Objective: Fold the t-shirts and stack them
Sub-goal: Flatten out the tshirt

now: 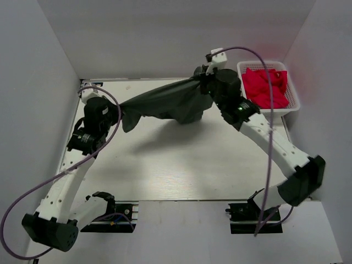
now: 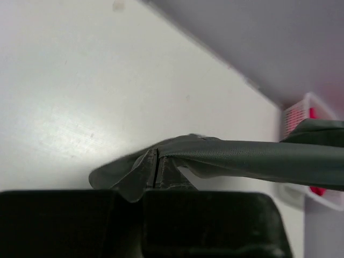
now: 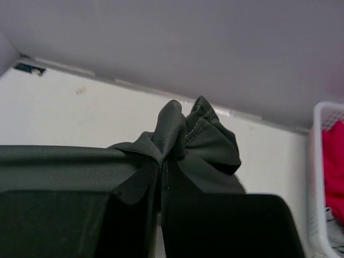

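L pincer [image 1: 117, 114] & R pincer [image 1: 204, 83] each clamped on the dark charcoal-grey cloth t-shirt [image 1: 165, 102], strung betw. them over the white counter [image 1: 181, 165] (bright red-pink t-shirts [image 1: 267, 88] in white mesh basket [image 1: 292, 104], far right).

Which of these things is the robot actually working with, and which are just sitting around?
Part of the job:
dark grey t-shirt, pinched by the left gripper and right gripper

Just there:
red-pink t-shirts, piled in the white mesh basket
the white mesh basket itself
purple cable
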Robot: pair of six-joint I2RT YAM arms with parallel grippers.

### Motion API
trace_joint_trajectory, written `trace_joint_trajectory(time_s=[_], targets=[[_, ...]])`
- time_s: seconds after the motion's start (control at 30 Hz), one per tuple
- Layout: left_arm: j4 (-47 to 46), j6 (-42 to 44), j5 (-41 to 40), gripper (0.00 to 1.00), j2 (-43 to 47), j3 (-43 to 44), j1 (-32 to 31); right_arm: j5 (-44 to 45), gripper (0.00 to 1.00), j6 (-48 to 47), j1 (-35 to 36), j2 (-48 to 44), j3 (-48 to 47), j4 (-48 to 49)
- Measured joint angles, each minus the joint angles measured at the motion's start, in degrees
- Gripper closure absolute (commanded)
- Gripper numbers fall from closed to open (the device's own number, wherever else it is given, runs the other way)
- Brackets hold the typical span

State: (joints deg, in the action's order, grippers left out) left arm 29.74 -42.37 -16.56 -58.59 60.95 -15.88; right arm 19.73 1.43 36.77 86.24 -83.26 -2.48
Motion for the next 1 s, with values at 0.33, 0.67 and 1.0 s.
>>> trace_joint_trajectory(time_s=[0.33,0.67,1.0], targets=[[-3.0,3.9,1.4,1.00,12.9,13.5,-0.7,-6.6,1.00,-1.4,0.8,-23.2,2.4,-4.0],[-6.7,7.2,15.6,1.00,19.5,22.4,-0.2,-25.9,1.00,-0.7,0.7,-39.6,-2.0,-8.5],[-8.4,7.9,11.9,1.00,10.6,17.5,0.1,-8.7,1.00,-0.3,0.4,-30.2,3.5,-6.0]])
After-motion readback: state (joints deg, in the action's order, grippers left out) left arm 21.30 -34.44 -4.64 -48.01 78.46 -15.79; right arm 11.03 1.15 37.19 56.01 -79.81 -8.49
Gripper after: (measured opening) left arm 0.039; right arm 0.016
